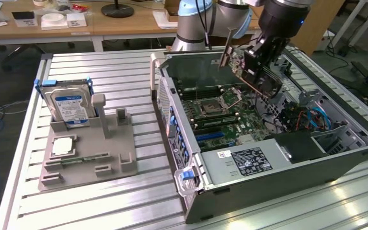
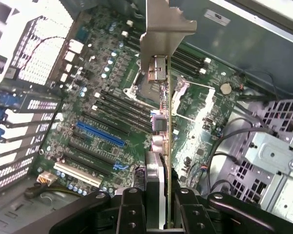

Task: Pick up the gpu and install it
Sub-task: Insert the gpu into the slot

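The pincer (image 2: 164, 214) grips the gpu (image 2: 160, 73) edge-on, above the open case (image 1: 286, 172). I'd keep the card upright but turn it parallel to the slots (image 2: 100, 134) beneath the pincer, with the bracket clear of the wall.

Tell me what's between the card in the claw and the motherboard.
Nothing but air: both views show the card hanging clear above the motherboard, gripped by the claw.

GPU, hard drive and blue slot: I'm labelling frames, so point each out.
gpu (image 2: 162, 29), wrist view, on its metal bracket.
hard drive (image 1: 69, 108), exterior view, on its label.
blue slot (image 2: 101, 134), wrist view, mid-length.
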You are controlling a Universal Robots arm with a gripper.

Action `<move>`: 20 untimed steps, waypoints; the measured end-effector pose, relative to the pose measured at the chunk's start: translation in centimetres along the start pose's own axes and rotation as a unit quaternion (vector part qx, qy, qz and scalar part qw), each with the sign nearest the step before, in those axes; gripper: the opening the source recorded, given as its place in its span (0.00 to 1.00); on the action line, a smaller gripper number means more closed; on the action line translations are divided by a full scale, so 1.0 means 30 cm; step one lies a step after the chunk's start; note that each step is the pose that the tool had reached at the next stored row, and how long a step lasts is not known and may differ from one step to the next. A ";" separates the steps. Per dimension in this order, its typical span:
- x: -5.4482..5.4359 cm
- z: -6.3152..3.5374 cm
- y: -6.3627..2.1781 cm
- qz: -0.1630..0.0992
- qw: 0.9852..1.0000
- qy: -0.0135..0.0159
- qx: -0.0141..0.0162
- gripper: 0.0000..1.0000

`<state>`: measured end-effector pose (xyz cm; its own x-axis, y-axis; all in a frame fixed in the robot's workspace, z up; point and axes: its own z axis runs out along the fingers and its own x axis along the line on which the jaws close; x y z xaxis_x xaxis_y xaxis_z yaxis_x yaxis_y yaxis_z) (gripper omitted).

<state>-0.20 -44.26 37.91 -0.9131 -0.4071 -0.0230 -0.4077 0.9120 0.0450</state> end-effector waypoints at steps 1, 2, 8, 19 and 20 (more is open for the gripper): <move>0.000 0.000 0.000 -0.006 1.000 0.000 0.000 0.28; 0.000 0.000 0.000 -0.012 1.000 0.001 0.000 0.28; 0.001 0.000 0.000 -0.050 0.999 0.002 -0.001 0.28; 0.002 0.000 0.001 -0.116 0.993 0.005 -0.003 0.28; 0.002 0.000 0.001 -0.122 0.993 0.005 -0.003 0.28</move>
<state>-0.29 -44.26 37.91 -0.7873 -0.6161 -0.0231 -0.6164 0.7861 0.0451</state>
